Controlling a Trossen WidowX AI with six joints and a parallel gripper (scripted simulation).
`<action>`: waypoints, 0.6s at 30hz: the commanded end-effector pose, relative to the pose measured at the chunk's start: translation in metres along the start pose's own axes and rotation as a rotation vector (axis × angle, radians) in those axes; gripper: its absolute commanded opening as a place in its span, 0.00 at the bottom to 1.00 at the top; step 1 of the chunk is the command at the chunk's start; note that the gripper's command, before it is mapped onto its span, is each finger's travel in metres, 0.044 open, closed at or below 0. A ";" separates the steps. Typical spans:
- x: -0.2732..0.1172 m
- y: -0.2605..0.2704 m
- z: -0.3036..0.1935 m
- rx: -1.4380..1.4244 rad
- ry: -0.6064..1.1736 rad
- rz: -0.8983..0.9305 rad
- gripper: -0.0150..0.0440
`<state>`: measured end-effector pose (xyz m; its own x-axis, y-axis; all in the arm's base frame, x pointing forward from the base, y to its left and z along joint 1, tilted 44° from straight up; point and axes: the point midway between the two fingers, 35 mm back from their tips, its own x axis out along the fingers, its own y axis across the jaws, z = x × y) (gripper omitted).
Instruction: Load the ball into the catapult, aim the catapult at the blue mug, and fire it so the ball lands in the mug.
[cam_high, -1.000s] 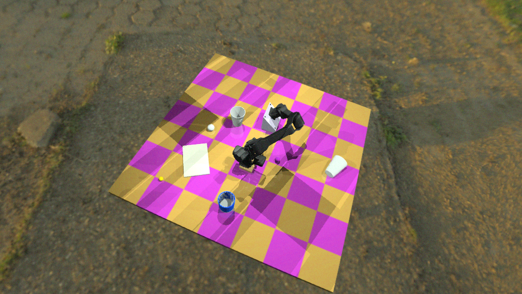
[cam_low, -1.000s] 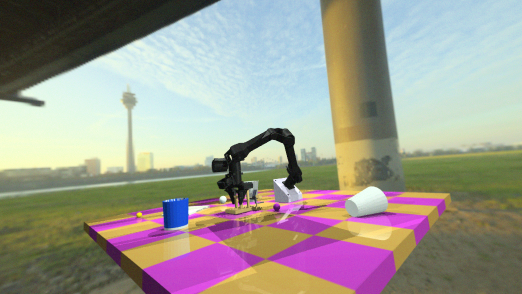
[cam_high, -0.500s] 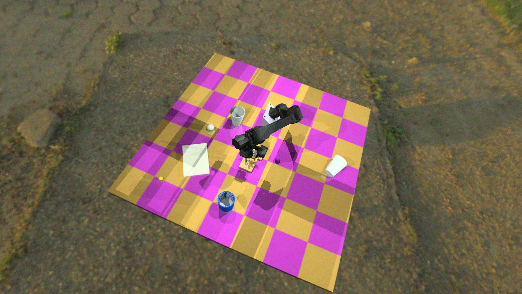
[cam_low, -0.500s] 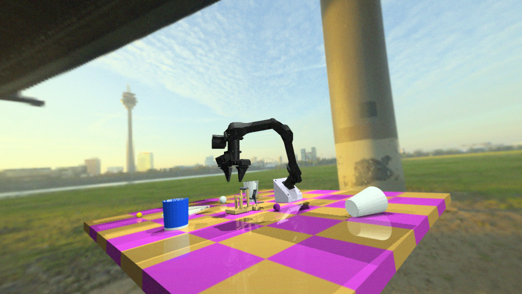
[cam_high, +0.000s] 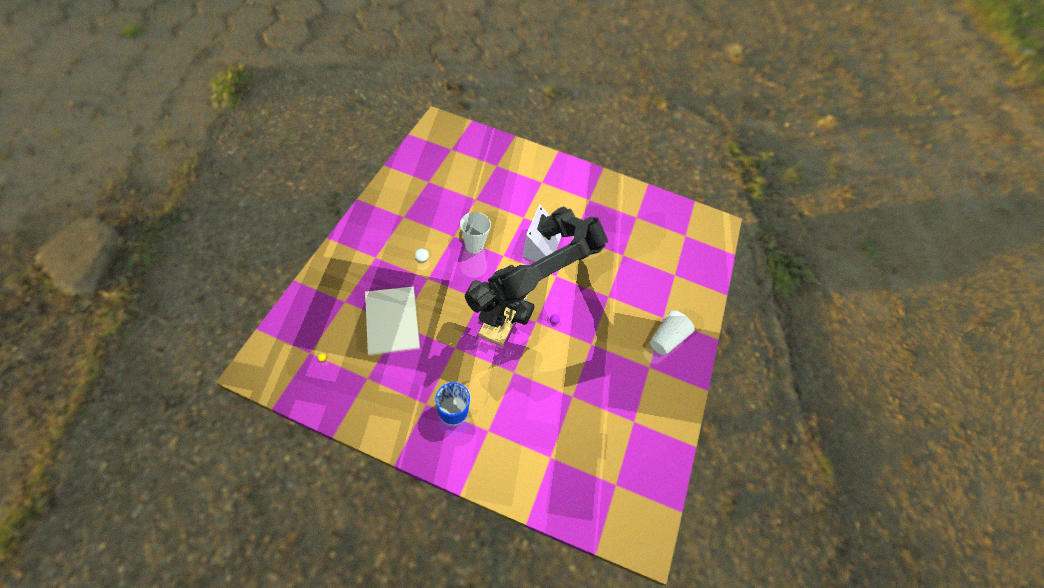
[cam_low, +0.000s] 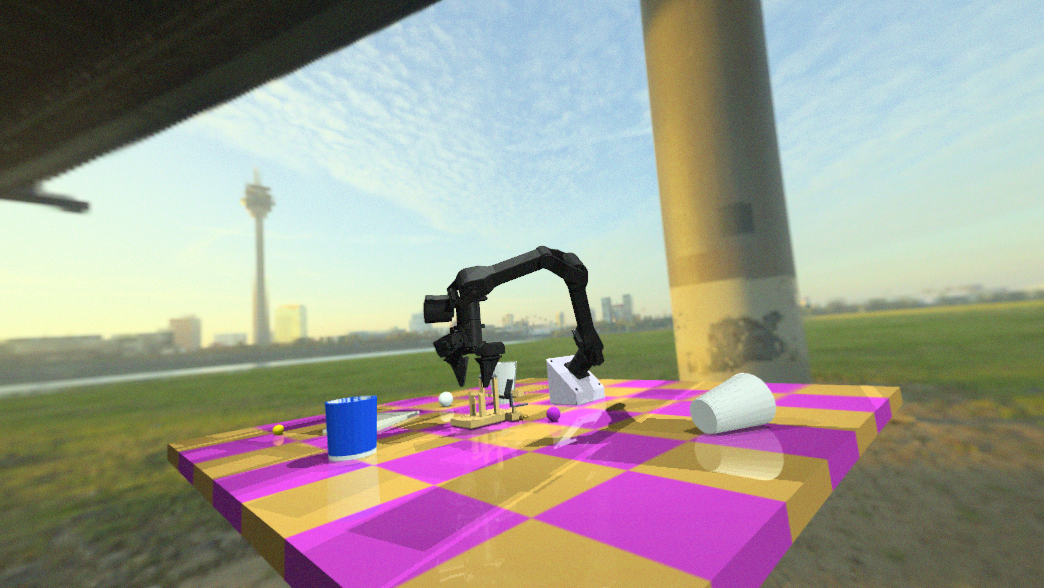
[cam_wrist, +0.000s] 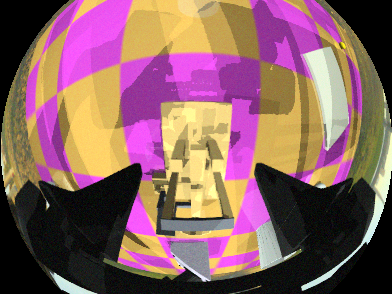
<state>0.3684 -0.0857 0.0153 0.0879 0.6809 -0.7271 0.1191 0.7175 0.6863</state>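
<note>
Gripper (cam_high: 502, 321) (cam_low: 473, 381) (cam_wrist: 199, 169) released, fingers spread wide above wooden catapult (cam_high: 493, 335) (cam_low: 474, 421) (cam_wrist: 196, 116), blue mug (cam_high: 452, 403) (cam_low: 351, 428) upright on checkered surface (cam_high: 511, 482) (cam_low: 467, 525) (cam_wrist: 187, 30), purple ball (cam_high: 554, 319) (cam_low: 553, 414) near catapult, white ball (cam_high: 421, 255) (cam_low: 445, 398) farther off.

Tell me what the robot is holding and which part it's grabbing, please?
Nothing. The gripper is open above the wooden catapult, with no part between its fingers.
</note>
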 end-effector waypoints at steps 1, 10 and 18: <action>0.003 0.000 0.000 0.004 -0.005 0.003 1.00; 0.017 0.000 0.001 0.004 -0.006 0.003 1.00; 0.030 0.000 0.001 0.004 -0.006 0.003 1.00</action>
<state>0.3734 -0.0718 -0.0026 0.1025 0.6768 -0.7290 0.1193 0.7192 0.6845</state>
